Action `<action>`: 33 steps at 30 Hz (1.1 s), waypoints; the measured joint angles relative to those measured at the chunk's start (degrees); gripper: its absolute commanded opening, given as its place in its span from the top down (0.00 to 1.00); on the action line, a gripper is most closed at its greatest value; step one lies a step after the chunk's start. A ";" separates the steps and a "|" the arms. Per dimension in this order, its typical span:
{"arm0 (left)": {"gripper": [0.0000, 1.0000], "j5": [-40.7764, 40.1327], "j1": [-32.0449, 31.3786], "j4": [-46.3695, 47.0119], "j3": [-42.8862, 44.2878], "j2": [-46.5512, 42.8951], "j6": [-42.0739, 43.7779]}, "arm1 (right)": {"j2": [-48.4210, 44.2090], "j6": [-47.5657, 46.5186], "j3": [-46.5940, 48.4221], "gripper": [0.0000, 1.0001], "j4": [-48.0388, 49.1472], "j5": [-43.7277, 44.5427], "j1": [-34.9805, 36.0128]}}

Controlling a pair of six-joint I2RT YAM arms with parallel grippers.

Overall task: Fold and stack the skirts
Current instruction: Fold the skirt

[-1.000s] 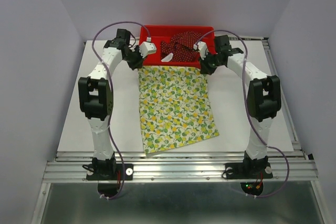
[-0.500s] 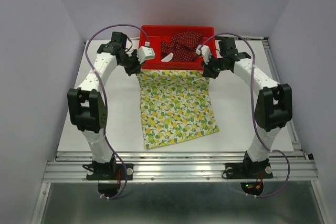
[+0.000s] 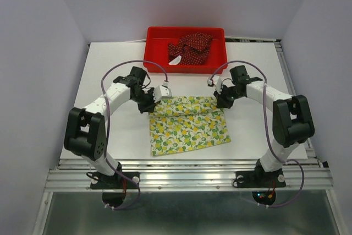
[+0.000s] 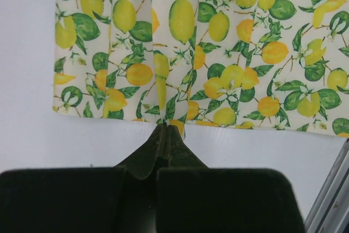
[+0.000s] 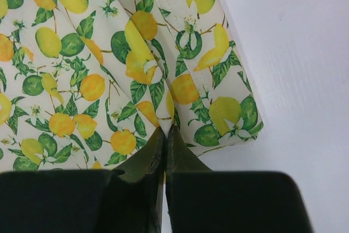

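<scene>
Lemon skirt [image 3: 188,125] now doubled over, shorter.

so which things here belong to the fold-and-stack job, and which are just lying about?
Job: lemon-print skirt, pinched by left gripper and right gripper; dark red dotted skirt, bunched in the red tray.
Lying about: red tray; white table.
</scene>
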 measured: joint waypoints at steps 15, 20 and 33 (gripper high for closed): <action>1.00 -5.88 0.02 6.64 5.99 16.87 -6.71 | 9.27 3.52 5.01 0.99 4.59 2.43 0.39; 1.00 -8.76 1.49 8.83 12.52 21.29 -7.98 | 13.16 4.48 10.21 0.99 6.82 4.20 0.39; 1.00 -10.71 3.48 2.91 26.80 21.24 -8.11 | 13.73 6.21 21.00 0.99 5.86 7.30 0.57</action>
